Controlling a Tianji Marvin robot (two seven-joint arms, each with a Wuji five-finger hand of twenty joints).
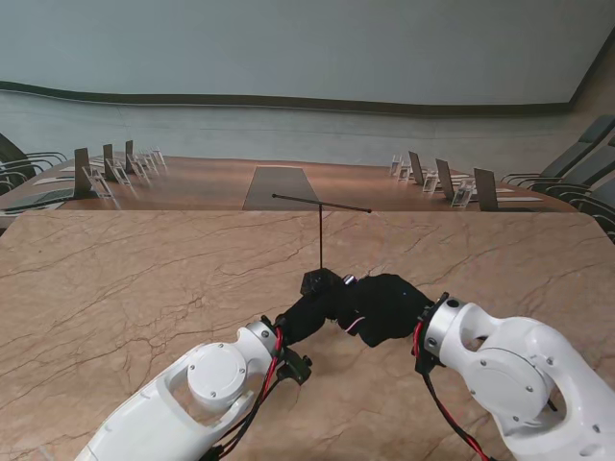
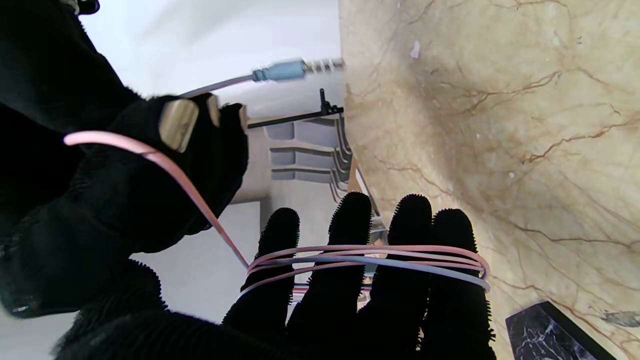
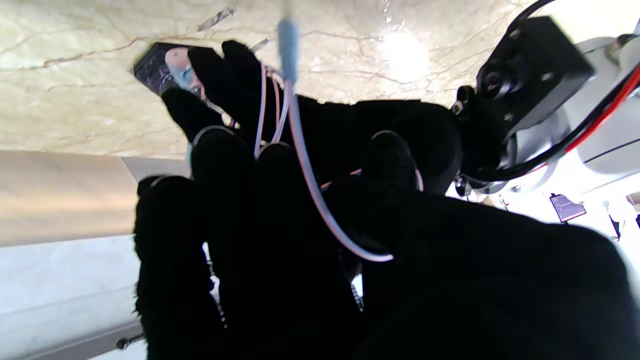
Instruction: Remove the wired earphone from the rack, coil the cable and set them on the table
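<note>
Earphone cable (image 2: 367, 257): off rack (image 1: 321, 205), looped around left hand (image 2: 370, 280) fingers as spool; plug end pinched in right hand (image 2: 150, 170) for winding, near table (image 1: 115, 288) centre.

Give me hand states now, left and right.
Left hand: fingers extended, earphone cable coiled around them.
Right hand: shut on the cable's free end.
</note>
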